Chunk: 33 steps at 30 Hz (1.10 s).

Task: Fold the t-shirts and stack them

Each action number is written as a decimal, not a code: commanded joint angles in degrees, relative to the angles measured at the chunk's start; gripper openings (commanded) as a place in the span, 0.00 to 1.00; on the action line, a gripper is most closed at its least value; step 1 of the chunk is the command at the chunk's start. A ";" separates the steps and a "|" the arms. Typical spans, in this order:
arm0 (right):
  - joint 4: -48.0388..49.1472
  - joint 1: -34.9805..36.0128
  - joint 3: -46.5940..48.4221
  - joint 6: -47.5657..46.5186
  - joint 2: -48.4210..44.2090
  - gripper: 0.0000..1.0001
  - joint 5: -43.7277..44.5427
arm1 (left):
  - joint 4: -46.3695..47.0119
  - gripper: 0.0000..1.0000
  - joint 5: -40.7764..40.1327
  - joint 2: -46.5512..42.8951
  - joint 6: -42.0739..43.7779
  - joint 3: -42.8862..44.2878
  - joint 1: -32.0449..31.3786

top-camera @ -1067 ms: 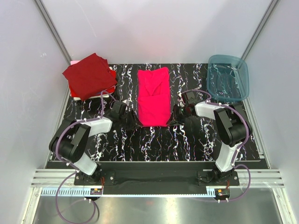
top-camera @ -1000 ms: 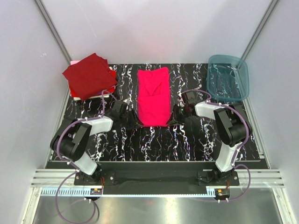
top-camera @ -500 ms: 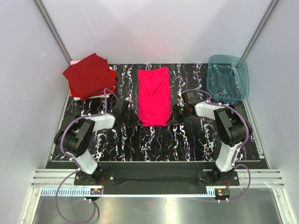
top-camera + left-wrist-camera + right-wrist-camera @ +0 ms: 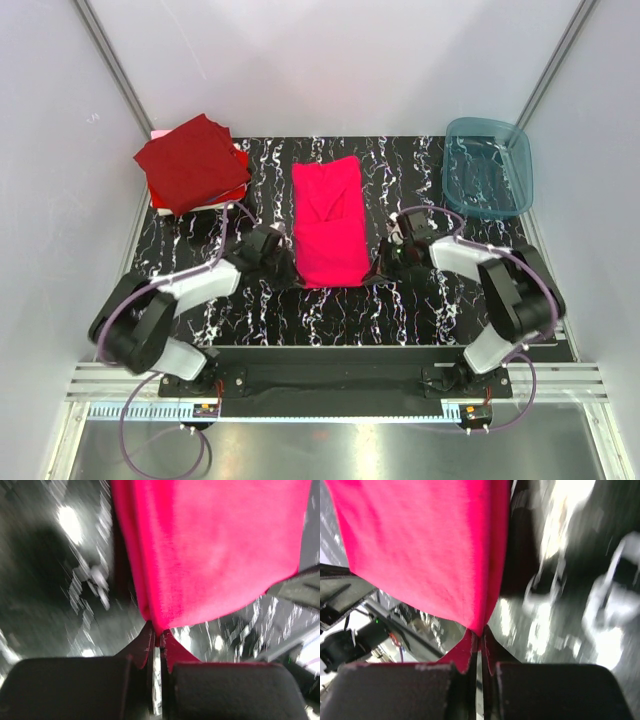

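My left gripper [image 4: 159, 641] is pressed together on the near-left corner of the magenta t-shirt [image 4: 328, 222], and my right gripper [image 4: 480, 636] is pinched on its near-right corner. The wrist cameras settle that. In each one the two dark fingers meet with only a thin fold of pink cloth between their tips, and the cloth fans out away from the pinch (both views are blurred, so the table pattern beneath is only streaks). From above I cannot read the jaws at all; there the fingertips are dark shapes tucked against the shirt's near edge.

What the overhead camera gives instead is the layout. The shirt lies as a long narrow strip in the middle of the black-and-white marbled table [image 4: 420, 310], its long axis running away from my bases, with a crease showing in its far half. My two arms reach in from either side of its near end. At the far-left corner sits the stack of folded shirts [image 4: 192, 163], with a dark maroon-red one on top and red and white edges peeking out beneath. It is well apart from the magenta one. At the far-right corner sits the teal bin [image 4: 488, 167], also well apart from the shirt. Only the overhead view takes in the stack and the bin.
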 commanded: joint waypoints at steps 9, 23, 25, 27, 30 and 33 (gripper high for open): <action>-16.40 9.57 -14.91 11.96 -41.19 0.00 5.75 | -22.01 0.00 -13.25 -26.92 -12.26 -2.81 -21.76; -34.44 10.19 0.72 6.87 -46.33 0.00 16.64 | -40.91 0.00 -22.48 -24.30 -7.10 16.77 -28.19; -35.32 10.19 3.00 5.74 -44.75 0.00 17.79 | -40.74 0.00 -21.61 -22.99 -6.39 17.66 -27.14; -35.59 10.19 4.15 5.20 -43.51 0.00 18.68 | -40.30 0.00 -20.82 -21.84 -5.42 18.45 -25.91; -35.06 10.19 6.17 3.98 -40.88 0.00 19.64 | -40.12 0.00 -19.50 -20.35 -3.58 19.86 -23.71; -33.84 10.10 8.72 2.39 -37.02 0.00 21.57 | -39.86 0.00 -17.04 -19.03 -0.33 22.05 -19.86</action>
